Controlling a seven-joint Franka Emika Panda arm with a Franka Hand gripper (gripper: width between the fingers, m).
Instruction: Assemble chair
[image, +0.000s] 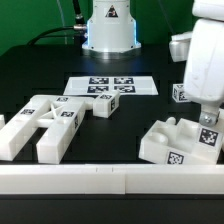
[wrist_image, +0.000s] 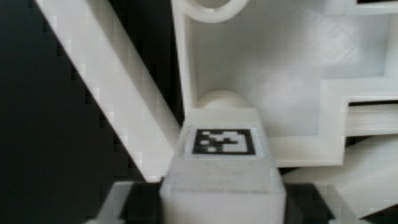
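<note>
Over on the exterior view's right the arm reaches down, and the gripper (image: 208, 120) sits low over a chunky white chair block (image: 168, 142) on the black table (image: 135, 125). In the wrist view the jaws are drawn narrow, one finger (wrist_image: 135, 205) pressed to each flank of a tagged bar (wrist_image: 221, 165), so the claw has hold of that bar. The bar's long axis runs straight out from the gripper (wrist_image: 221, 205), its tag facing the wrist camera and its rounded end pointing into the block's stepped face (wrist_image: 267, 60). From the exterior view the bar (image: 208, 136) stands about upright. Whether its tip touches the block I can't quite make out, as the close-up is blurred.

On the exterior view's left a slotted chair panel (image: 50, 125) lies flat, its length running diagonally from the near left toward the middle, with a small chair piece (image: 104, 106) just beside its far end. The marker board (image: 74, 86) lies behind them. A loose tagged cube (image: 180, 95) sits near the arm. A long white rail (image: 110, 180) runs along the front edge.
</note>
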